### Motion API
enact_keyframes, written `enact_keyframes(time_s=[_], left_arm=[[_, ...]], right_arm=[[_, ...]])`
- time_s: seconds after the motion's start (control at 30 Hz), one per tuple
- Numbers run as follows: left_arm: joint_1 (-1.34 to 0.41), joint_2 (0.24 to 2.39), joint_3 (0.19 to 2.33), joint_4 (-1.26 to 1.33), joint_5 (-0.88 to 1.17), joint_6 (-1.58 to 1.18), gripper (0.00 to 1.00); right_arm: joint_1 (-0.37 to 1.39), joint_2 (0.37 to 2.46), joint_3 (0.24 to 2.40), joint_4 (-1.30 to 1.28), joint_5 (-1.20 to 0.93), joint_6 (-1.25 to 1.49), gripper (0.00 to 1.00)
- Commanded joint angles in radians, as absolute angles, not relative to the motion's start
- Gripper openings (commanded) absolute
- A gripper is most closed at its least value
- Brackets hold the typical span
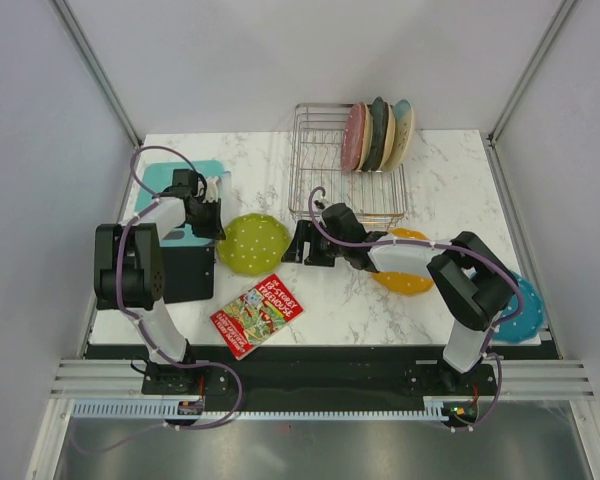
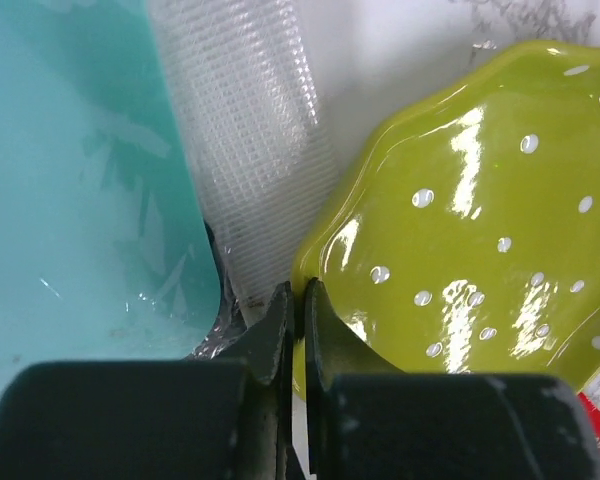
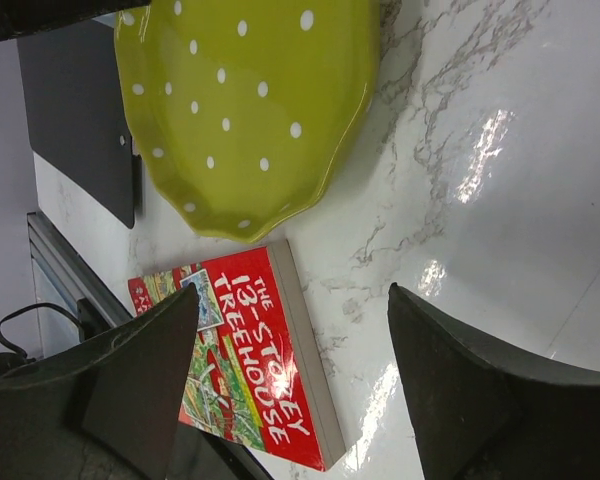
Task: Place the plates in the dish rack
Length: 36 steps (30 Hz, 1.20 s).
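My left end effector (image 2: 298, 322) pinches lime green plate (image 2: 480, 230) by rim, likely for lift. Plate on counter (image 1: 360, 305), front-left of dish rack (image 1: 325, 175). Right end effector (image 3: 290, 370) spread, hovering between plate and rack, probably for handover.

White marble tabletop (image 1: 350, 300): lime green plate (image 1: 253, 243) lies between left hand (image 1: 214, 212) and right hand (image 1: 298, 242), red book (image 1: 257, 314) below the right hand. Dish rack (image 1: 325, 165) beyond the right hand; orange plate (image 1: 412, 284) and blue plate (image 1: 525, 320) behind its wrist. Black mat (image 1: 188, 270) and teal board (image 1: 165, 175) flank the left hand.
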<state>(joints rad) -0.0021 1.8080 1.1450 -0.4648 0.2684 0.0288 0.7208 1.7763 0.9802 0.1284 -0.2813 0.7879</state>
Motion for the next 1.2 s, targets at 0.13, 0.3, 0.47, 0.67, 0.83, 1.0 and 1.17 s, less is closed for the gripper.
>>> enact_keyframes(time_s=[0.13,0.3,0.47,0.67,0.83,1.0,1.17], left_arm=[[0.054,1.789,1.253,-0.492,0.437,0.106,0.02],[0.118,1.804,1.359,-0.607,0.601,0.146,0.02],[0.155,1.839,1.448,-0.745,0.77,0.222,0.03],[0.198,1.885,1.476,-0.913,1.036,0.302,0.02],[0.23,1.916,1.509,-1.078,1.104,0.435,0.02],[0.23,1.942,1.529,-1.193,1.146,0.538,0.03],[0.222,1.93,1.508,-1.192,1.163,0.54,0.02]], right_arm=[[0.726,1.796,0.986,0.219,-0.239,0.811,0.83],[0.726,1.778,0.989,0.216,-0.235,0.81,0.83],[0.726,1.766,0.992,0.225,-0.241,0.819,0.84],[0.726,1.766,1.011,0.268,-0.294,0.836,0.84],[0.724,1.752,1.008,0.291,-0.302,0.836,0.86],[0.723,1.787,1.008,0.374,-0.365,0.882,0.86],[0.732,1.848,1.055,0.48,-0.429,0.945,0.85]])
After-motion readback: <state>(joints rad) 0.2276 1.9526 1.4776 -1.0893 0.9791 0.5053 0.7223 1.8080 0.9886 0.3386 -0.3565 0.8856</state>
